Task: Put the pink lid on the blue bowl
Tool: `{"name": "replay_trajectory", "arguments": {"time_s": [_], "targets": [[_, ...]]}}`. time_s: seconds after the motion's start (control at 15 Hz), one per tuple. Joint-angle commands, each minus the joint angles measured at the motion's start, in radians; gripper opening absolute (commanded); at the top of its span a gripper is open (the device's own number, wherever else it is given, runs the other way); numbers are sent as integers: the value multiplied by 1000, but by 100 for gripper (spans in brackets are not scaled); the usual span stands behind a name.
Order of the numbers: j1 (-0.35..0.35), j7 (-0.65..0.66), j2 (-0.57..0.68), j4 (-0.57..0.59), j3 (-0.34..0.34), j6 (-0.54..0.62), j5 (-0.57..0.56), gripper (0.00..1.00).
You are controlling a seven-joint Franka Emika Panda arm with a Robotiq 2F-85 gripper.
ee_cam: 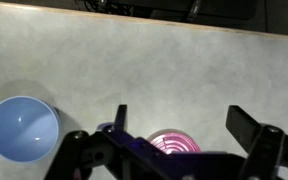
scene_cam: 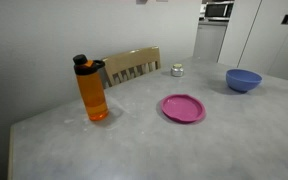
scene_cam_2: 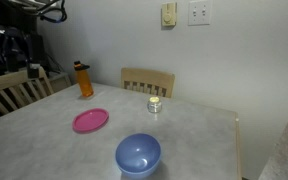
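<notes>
My gripper (ee_cam: pixel 179 115) hangs with jaws wide apart over open, mottled tabletop (ee_cam: pixel 144 60), whose edge is well ahead. The flat, ringed pink lid (ee_cam: pixel 174 143) shows between its fingers. The smooth round blue bowl (ee_cam: pixel 22 128) sits apart, off to one side.

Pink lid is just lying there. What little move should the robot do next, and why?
Probably lower toward the pink lid. In the wrist view the gripper is open and holds nothing, the lid lies flat on the table beneath it, and the blue bowl sits apart, uncovered.
</notes>
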Motion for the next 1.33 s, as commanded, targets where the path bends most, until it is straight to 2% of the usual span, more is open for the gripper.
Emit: {"name": "replay_trajectory", "arguments": {"time_s": [0.0,0.27,0.53,0.8,1.13,1.2,1.27], "targets": [[-15,-2,1,2,14,-2,3,100],[-30,-110,75,44,-20,7,2,100],[-45,-281,233,124,-52,24,38,100],[-70,-375,386,229,-28,-8,48,100],[-85,-457,543,330,33,-20,48,100],[-92,-488,568,346,47,-26,53,100],[-84,-422,508,282,43,14,23,100]]}}
